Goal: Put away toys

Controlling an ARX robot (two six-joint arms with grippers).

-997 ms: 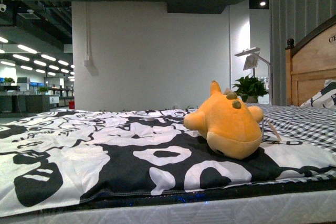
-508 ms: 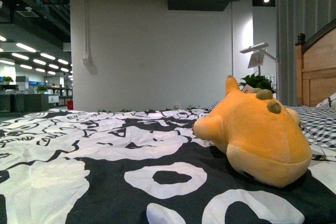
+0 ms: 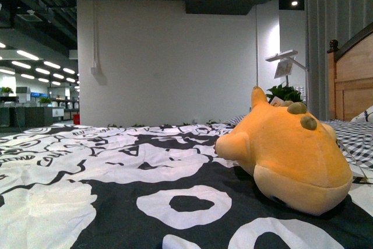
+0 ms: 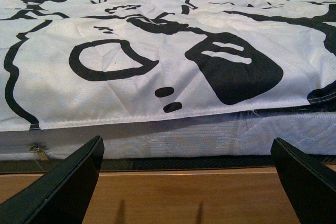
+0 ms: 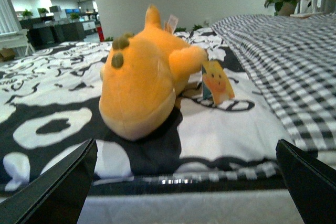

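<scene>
Front view: the small orange-yellow plush animal (image 3: pixel 288 153) lies on the black-and-white patterned bedspread (image 3: pixel 116 167), right of centre. Its rounded snout points toward my camera and it has olive bumps on its head. Behind it stand a wooden headboard (image 3: pixel 352 80) and a green potted plant (image 3: pixel 285 93). Right wrist view: my right gripper (image 5: pixel 186 148) has its two dark fingers spread wide and grips nothing. The plush animal (image 5: pixel 142 74) lies ahead of them, apart from both, with a yellow paper tag (image 5: pixel 217 81) beside it and a black-and-white checked sheet (image 5: pixel 283 61) just past the tag. Left wrist view: my left gripper (image 4: pixel 187 150) is likewise spread wide and empty. It faces the bed's side, where the bedspread's hem overhangs the white quilted mattress (image 4: pixel 210 135) above a pale wooden rail (image 4: pixel 157 192).
</scene>
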